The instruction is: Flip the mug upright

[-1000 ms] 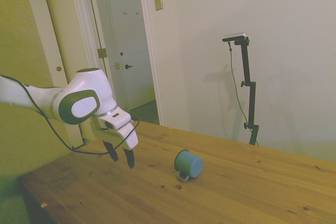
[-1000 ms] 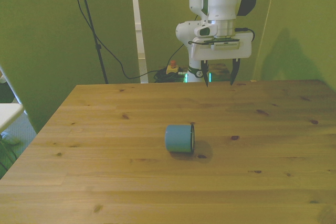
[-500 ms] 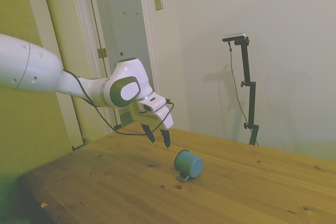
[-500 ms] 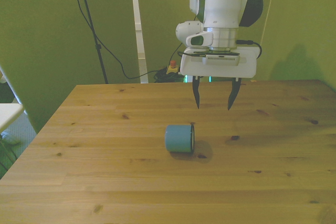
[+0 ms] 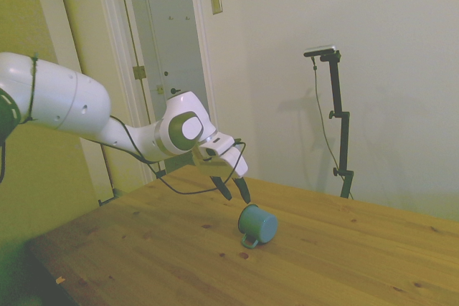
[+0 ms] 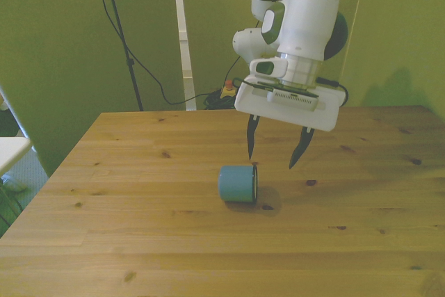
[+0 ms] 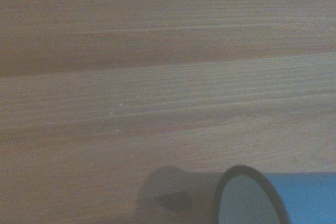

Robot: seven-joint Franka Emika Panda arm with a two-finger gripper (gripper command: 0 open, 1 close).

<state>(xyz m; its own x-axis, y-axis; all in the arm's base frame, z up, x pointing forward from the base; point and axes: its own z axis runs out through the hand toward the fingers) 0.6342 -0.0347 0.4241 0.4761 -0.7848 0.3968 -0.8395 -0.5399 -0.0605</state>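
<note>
A white robot arm reaches over a pale wooden desk point(image 6: 139, 193), its end effector point(image 6: 275, 153) hanging tilted in the air with its two dark fingers spread wide apart and nothing between them. Just below the end effector, and a little toward the front view's left of it, a small teal-blue mug point(image 6: 238, 183) lies on its side on the desk, not touched by either finger. In the front view the mug's dark-rimmed mouth faces the front view's right, and the finger nearer the mug hangs just above that rim while the other finger hangs further out over bare wood. From the side view the end effector point(image 5: 234, 190) sits just above and beside the mug point(image 5: 257, 224), its fingertips pointing down toward it, and the thin loop handle rests low against the desk under the mug's body. The wrist view is soft and close: it shows planks of the desk point(image 7: 157, 93) and, at one edge, part of the mug point(image 7: 294, 200) with its dark rim and greyish inside, a shadow lying beside the mouth.
</note>
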